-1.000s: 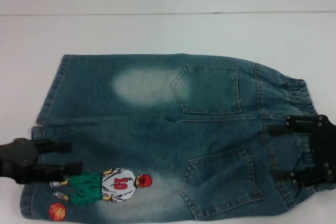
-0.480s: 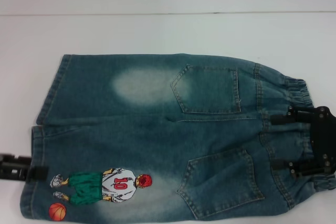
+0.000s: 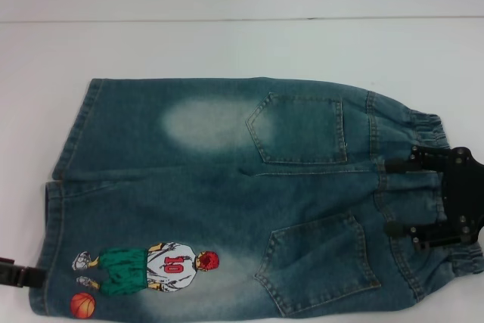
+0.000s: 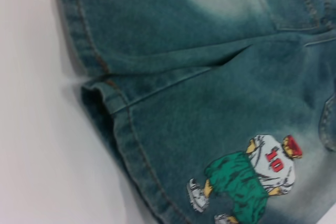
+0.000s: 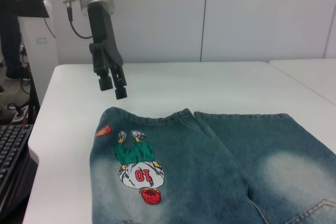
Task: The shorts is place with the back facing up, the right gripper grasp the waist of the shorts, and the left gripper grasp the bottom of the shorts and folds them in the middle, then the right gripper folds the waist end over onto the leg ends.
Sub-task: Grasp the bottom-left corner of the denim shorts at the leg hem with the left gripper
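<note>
You have a plain white table (image 3: 227, 47) in front of you, its surface bare white beyond and to both sides of the cloth. Lying flat on it are the shorts (image 3: 227, 187), back side up, with the gathered waist of the shorts (image 3: 427, 138) toward your right and the bottom of the shorts (image 3: 64, 179) toward your left. Both patch pockets face up, and the basketball player print (image 3: 147, 268) with its orange ball (image 3: 82, 305) sits on the near leg. In the right wrist view the table's far edge (image 5: 157, 64) runs along a white wall.
</note>
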`<state>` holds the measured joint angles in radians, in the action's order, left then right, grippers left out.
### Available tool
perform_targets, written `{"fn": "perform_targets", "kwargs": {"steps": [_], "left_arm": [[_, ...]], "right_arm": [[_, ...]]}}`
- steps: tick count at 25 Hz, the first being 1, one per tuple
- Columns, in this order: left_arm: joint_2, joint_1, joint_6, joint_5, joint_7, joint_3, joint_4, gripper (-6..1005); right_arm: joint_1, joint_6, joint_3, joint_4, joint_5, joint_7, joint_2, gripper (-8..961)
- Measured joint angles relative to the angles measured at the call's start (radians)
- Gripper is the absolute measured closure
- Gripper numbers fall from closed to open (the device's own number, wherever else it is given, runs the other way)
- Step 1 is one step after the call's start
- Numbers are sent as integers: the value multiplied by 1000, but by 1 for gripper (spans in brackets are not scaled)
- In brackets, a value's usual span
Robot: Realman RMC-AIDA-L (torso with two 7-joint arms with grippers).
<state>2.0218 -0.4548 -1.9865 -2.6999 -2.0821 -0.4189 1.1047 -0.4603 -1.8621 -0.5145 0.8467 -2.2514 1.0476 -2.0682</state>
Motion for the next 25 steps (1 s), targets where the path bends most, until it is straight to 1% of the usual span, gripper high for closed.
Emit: {"fn": "perform_targets", "kwargs": {"steps": [2, 3, 9, 14, 25], "left_arm": [[1, 2, 7, -3, 1, -4, -3, 66], [3, 3, 24, -20, 1, -17, -19, 66], [6, -7, 57, -74, 1, -32, -69, 67], [7, -8, 56, -68, 12, -30, -86, 67], [22, -35, 90, -66, 32, -43, -131, 66]], "right_arm": [[0, 0, -1, 0, 0, 0, 0, 55], [0, 0, -3, 0, 0, 0, -1, 55], [0, 0, -5, -3, 0, 0, -3, 57], [3, 3, -6, -5, 0, 1, -5, 58], [13, -2, -2, -5, -1, 0, -7, 62]]}}
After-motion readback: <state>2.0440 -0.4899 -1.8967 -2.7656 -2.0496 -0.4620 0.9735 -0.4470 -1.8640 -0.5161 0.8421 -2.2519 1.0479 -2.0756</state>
